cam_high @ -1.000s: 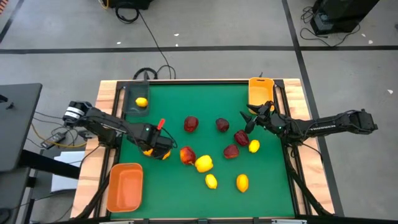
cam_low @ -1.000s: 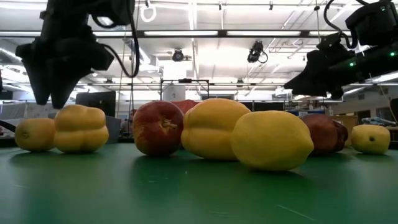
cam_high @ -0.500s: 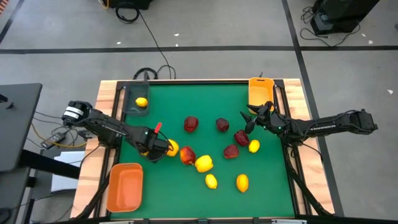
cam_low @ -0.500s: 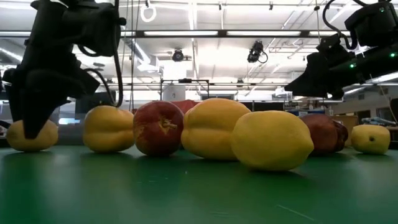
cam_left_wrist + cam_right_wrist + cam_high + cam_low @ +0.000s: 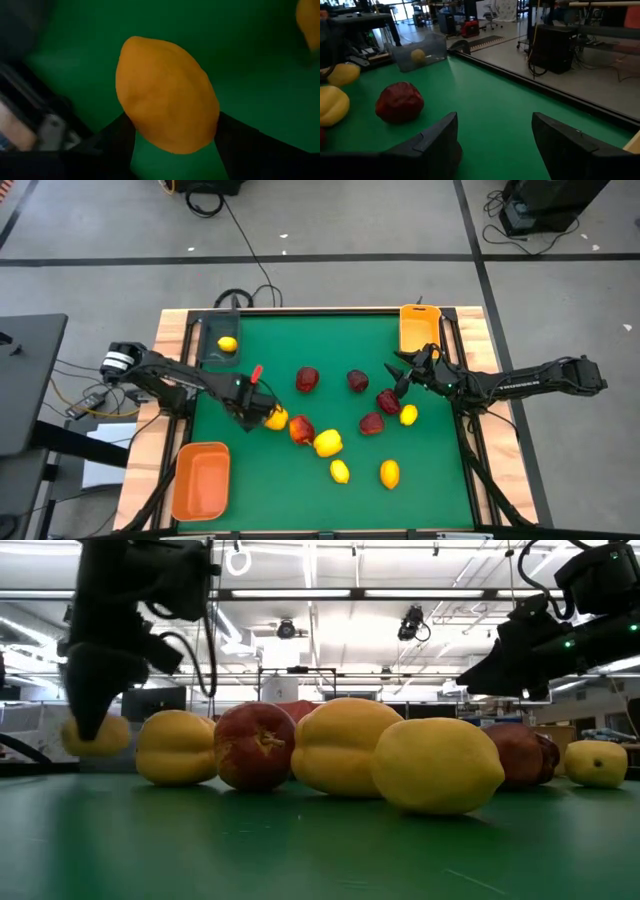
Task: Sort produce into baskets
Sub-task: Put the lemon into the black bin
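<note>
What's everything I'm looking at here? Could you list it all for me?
small yellow lemon-like pieces: 5; three on the mat, one in the black bin, one gripped
bigger yellow lumpy pieces: 2; mid-mat
dark red apple-like pieces: 5; mid-mat
black plastic bin: 1; far left corner
yellow-orange plastic bin: 1; far right corner, empty
deeper orange plastic bin: 1; near left corner, empty
green table mat: 1
left gripper: shut on a lemon, just off the mat
right gripper: open, empty, above the right-hand red pieces
</note>
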You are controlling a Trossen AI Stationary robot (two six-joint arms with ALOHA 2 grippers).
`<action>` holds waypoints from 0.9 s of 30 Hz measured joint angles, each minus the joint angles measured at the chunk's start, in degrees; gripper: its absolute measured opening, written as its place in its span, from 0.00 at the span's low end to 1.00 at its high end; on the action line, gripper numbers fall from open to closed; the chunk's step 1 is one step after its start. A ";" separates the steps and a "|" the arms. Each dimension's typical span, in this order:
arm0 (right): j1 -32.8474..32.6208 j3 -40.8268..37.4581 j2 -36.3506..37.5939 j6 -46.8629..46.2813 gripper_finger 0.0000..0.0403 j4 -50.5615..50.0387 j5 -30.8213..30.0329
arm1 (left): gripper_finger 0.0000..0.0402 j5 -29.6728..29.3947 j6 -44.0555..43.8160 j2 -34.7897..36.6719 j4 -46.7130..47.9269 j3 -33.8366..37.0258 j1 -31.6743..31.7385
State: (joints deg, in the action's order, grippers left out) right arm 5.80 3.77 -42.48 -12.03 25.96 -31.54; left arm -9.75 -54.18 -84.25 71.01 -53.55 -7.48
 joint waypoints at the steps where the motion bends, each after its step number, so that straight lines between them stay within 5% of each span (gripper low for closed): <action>1: 0.00 0.00 0.00 0.00 0.66 -0.02 0.25 | 0.61 -0.61 1.27 0.58 0.59 -0.69 1.48; 9: 0.00 0.00 -0.39 0.01 0.66 -0.03 2.36 | 0.61 -11.86 16.76 7.62 3.79 -4.76 18.73; 18: 0.00 0.00 -0.39 -1.27 0.66 -0.02 3.02 | 0.62 -13.82 33.70 9.19 -3.25 -6.42 40.80; 27: -0.11 0.00 -0.39 -4.71 0.66 -2.14 -0.56 | 0.83 -12.91 38.39 8.85 -8.44 -4.14 53.04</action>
State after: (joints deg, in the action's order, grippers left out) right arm 5.70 3.77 -42.87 -16.75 23.81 -32.10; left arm -22.66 -15.80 -75.40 62.56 -57.69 45.56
